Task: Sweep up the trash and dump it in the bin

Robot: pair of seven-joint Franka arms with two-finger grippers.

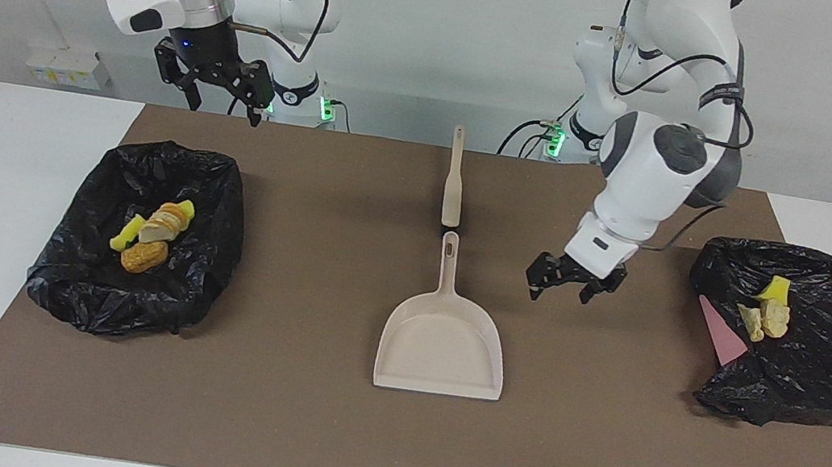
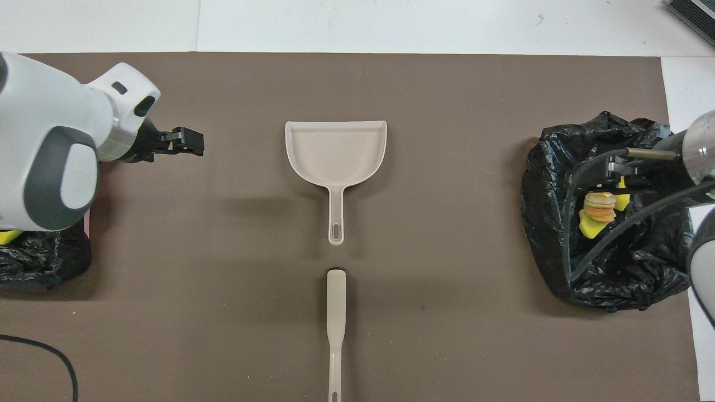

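The trash lies inside the black bag at middle left of the facing frame; more pieces lie in the other bag at right. The dustpan lies at centre, the brush above it. The left tool hangs released, empty. The right tool, upper left, is released too.

black bags: two
dustpan: one
brush: one
yellow chunks: three visible
bread rolls: about four
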